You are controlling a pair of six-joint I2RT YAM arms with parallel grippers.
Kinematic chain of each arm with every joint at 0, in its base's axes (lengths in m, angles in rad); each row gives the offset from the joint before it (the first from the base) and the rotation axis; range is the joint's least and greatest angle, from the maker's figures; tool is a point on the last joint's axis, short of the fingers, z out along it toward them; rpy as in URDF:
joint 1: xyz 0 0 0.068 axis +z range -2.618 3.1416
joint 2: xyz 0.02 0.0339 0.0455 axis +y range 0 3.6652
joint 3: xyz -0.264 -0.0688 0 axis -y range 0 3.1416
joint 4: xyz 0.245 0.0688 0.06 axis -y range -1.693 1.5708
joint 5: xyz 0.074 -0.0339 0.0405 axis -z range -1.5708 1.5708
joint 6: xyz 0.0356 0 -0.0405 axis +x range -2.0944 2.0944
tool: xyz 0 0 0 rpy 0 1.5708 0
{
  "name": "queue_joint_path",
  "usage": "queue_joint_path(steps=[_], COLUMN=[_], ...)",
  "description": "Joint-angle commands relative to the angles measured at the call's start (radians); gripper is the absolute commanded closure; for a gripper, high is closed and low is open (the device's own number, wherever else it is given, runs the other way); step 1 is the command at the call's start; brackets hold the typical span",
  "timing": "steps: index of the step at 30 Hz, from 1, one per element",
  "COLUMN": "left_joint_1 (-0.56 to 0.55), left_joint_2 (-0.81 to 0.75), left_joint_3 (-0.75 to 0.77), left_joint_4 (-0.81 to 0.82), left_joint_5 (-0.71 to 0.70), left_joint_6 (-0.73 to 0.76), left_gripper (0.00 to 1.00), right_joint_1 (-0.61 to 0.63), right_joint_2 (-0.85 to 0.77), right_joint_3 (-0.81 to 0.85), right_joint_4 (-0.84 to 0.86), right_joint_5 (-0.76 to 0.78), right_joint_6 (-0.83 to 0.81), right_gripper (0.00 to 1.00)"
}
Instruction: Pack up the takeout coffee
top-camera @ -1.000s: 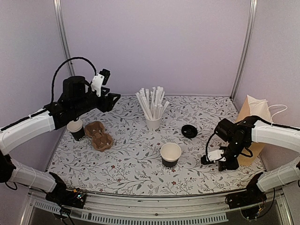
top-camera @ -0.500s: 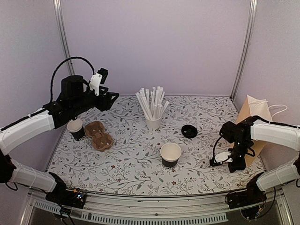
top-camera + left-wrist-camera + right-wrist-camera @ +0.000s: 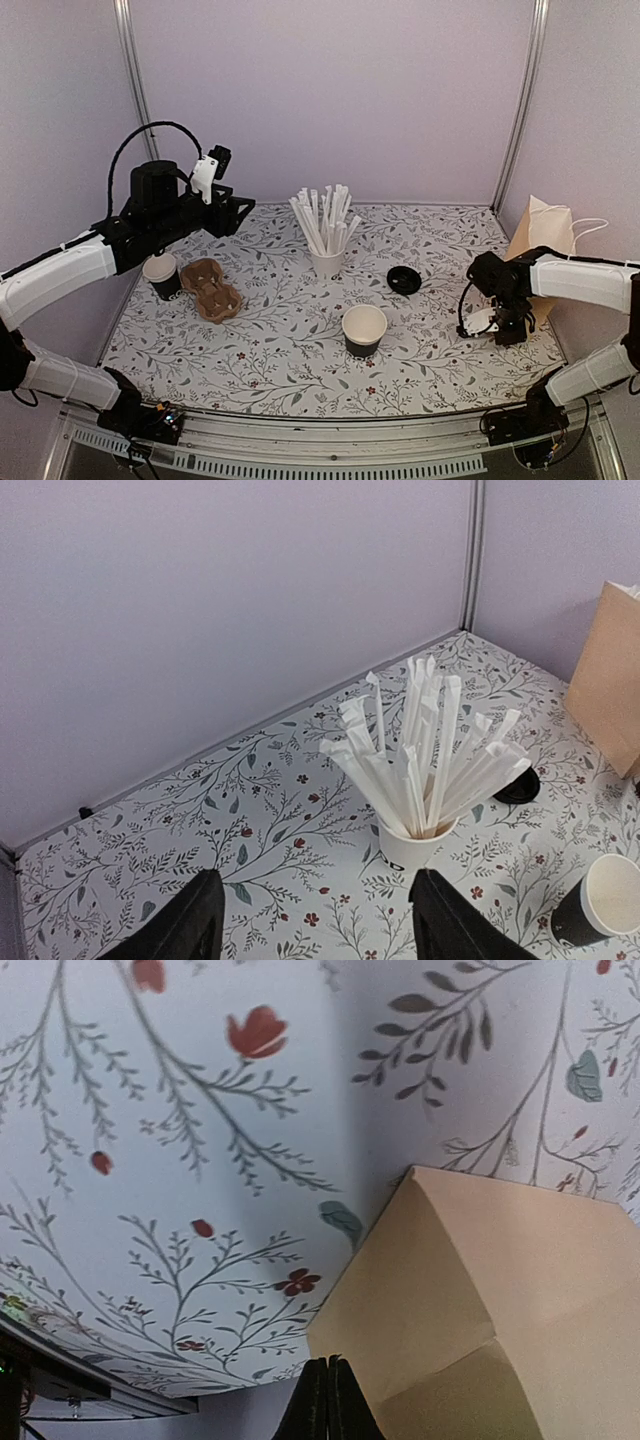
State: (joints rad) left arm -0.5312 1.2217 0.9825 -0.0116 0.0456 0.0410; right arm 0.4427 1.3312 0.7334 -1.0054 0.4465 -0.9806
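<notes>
A black paper cup with a white inside (image 3: 363, 330) stands open in the middle of the table and shows in the left wrist view (image 3: 601, 901) at the bottom right. A second black cup (image 3: 162, 276) stands at the left next to the carrier. The round black lid (image 3: 404, 280) lies flat, right of the straw cup, partly hidden behind straws in the left wrist view (image 3: 520, 787). My left gripper (image 3: 238, 212) is open and empty, high above the back left (image 3: 315, 905). My right gripper (image 3: 512, 332) is shut and empty (image 3: 328, 1395), low beside the paper bag.
A white cup of paper-wrapped straws (image 3: 327, 260) stands at the middle back (image 3: 415, 842). A brown pulp carrier (image 3: 211, 289) lies at the left. A brown paper bag (image 3: 543, 250) stands against the right wall (image 3: 500, 1300). Purple walls enclose the table.
My right arm has moved right and back, from the table's open front right to the foot of the paper bag. The left arm has hardly moved.
</notes>
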Motion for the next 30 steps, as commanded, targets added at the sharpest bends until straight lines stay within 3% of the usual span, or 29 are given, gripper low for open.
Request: queue_joint_path(steps=[1, 6, 11, 18, 24, 30], left_joint_1=[0.011, 0.011, 0.011, 0.011, 0.010, 0.010], left_joint_2=[-0.007, -0.006, -0.010, -0.025, -0.024, -0.018], left_joint_3=[-0.001, 0.002, 0.002, -0.005, -0.007, -0.007], left_joint_4=[0.030, 0.032, 0.029, 0.030, 0.029, 0.028], left_joint_5=[0.013, 0.031, 0.033, 0.037, 0.031, 0.018], left_joint_6=[-0.007, -0.012, -0.013, -0.013, -0.018, -0.020], left_gripper=[0.34, 0.34, 0.34, 0.33, 0.33, 0.33], right_joint_1=[-0.014, -0.019, -0.041, -0.053, -0.011, 0.034], right_joint_2=[0.027, 0.100, 0.274, 0.392, 0.350, 0.325], right_joint_3=[0.066, 0.146, 0.315, 0.455, 0.522, 0.458], right_joint_4=[0.219, 0.397, 0.474, 0.451, 0.276, 0.277], right_joint_5=[0.104, 0.098, 0.062, 0.013, -0.274, -0.515], right_joint_6=[-0.087, -0.148, -0.118, -0.090, 0.030, 0.045], right_gripper=[0.97, 0.97, 0.97, 0.98, 0.92, 0.83])
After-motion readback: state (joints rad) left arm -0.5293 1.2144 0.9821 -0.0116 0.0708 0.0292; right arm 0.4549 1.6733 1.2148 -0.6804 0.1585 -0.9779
